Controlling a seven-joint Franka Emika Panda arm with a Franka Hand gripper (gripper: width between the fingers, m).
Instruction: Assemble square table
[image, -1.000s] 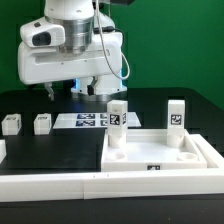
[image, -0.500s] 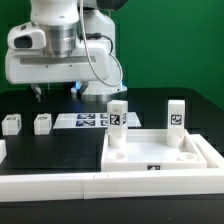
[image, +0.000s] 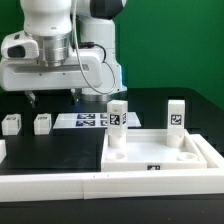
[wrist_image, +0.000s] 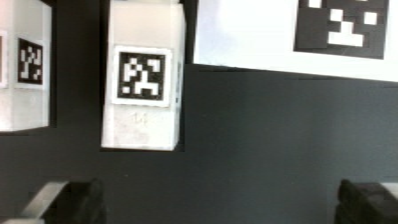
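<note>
- Your gripper (image: 52, 96) hangs above the table (image: 60, 150) near the exterior view's left edge. Its jaws are spread wide and hold nothing. In the wrist view only bare black tabletop shows between the fingertips (wrist_image: 63, 200).
- The first loose leg (image: 11, 124) lies on the table closest to the exterior view's left edge, with a tag facing the camera.
- The second loose leg (image: 42, 123) lies just beside it, a little further in. In the wrist view one tagged leg sits ahead of the open fingers, untouched.
- The marker board (image: 85, 120) lies flat toward the far edge of the table, next to the second loose leg and apart from it.
- The square tabletop (image: 160, 150) rests flat toward the exterior view's right edge of the table. Its front edge carries a small tag and sits against the white frame (image: 50, 185) that runs along the table's front edge.
- The left standing leg (image: 118, 116) is upright at the slab's far left corner, with its tag facing you.
- The right standing leg (image: 177, 115) is upright at the slab's far right corner, well away from the gripper.
- You can see the raised sockets at the two near corners of the slab, with no legs in them.
</note>
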